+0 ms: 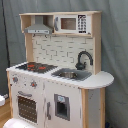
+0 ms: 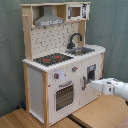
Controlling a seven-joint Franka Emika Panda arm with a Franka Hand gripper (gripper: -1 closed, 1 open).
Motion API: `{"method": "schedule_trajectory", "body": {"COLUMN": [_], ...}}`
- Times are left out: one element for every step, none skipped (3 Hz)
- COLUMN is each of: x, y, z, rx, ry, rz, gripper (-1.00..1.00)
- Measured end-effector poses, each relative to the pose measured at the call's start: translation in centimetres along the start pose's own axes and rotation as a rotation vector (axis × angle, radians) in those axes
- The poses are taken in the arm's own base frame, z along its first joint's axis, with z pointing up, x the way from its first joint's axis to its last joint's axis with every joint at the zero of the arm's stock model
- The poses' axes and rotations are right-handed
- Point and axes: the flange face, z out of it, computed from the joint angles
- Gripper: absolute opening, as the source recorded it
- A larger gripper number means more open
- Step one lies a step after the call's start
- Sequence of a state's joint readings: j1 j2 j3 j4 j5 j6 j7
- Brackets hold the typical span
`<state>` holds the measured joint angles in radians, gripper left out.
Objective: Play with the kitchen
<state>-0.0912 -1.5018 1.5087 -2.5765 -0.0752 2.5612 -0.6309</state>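
The kitchen point(image 1: 55, 75) point(image 2: 60, 65) is a white and light-wood toy unit that shows in both exterior views. It has a black-red hob point(image 1: 36, 66) point(image 2: 52, 59), a steel sink point(image 1: 71, 75) point(image 2: 82, 50) with a black faucet point(image 1: 83, 59) point(image 2: 74, 39), a grey hood point(image 1: 39, 29) point(image 2: 49, 20), a microwave point(image 1: 72, 23) point(image 2: 76, 11) and a windowed oven door point(image 1: 27, 107) point(image 2: 64, 96). In the second exterior view my white arm reaches in from the right, and my gripper point(image 2: 94, 84) is still well out from the kitchen, only overlapping the cabinet door point(image 2: 91, 75) under the sink in this view.
A grey curtain point(image 1: 115, 50) hangs behind the kitchen. The unit stands on a light wooden floor point(image 2: 95, 112). A small white shape point(image 1: 2, 100) shows at the first exterior view's lower left edge.
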Motion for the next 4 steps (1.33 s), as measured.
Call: {"method": "schedule_trajectory", "body": {"x": [-1.7,-3.5,-5.4,-6.8], "y": [0.0,-0.1,-0.6,-1.7], "z": [2.5,4.0,5.1,6.2], "rx": [0.004,0.0,0.001,0.004], "ry": [-0.001,0.004,0.01,0.014], "rz": [0.087,0.165,0.245,0.328], "gripper": [1.0,1.0,1.0,1.0]}}
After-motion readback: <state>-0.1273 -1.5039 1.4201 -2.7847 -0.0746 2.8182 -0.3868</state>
